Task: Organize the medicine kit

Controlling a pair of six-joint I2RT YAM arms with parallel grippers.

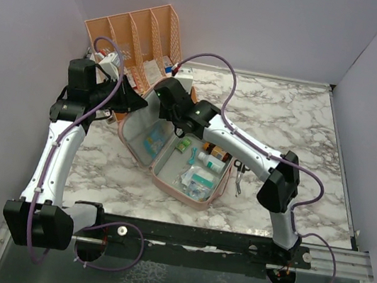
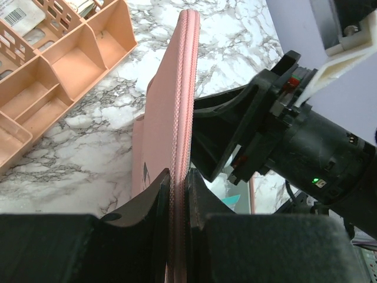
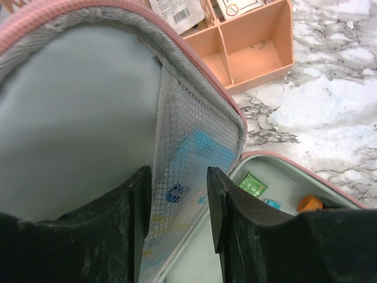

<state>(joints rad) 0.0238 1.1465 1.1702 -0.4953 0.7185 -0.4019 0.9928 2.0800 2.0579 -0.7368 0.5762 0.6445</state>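
Holding the lid [image 2: 171, 106] of the medicine kit [image 1: 168, 163] upright, so the pocket inside can be reached

The kit lies open on the marble bench [image 1: 285, 121], just beside the peach desk organizer [image 1: 137, 33]. Our left fingers [image 2: 144, 203] are pinched tight on the lid's zip edge, we think so that it does not fall shut. Our right fingers [image 3: 138, 200] stand apart at the mesh pocket [image 3: 188, 135] in the lid and hold nothing.

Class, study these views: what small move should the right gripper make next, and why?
Probably close on the edge of the mesh pocket: the right gripper is open astride it, while the left gripper pinches the lid and holds it raised.
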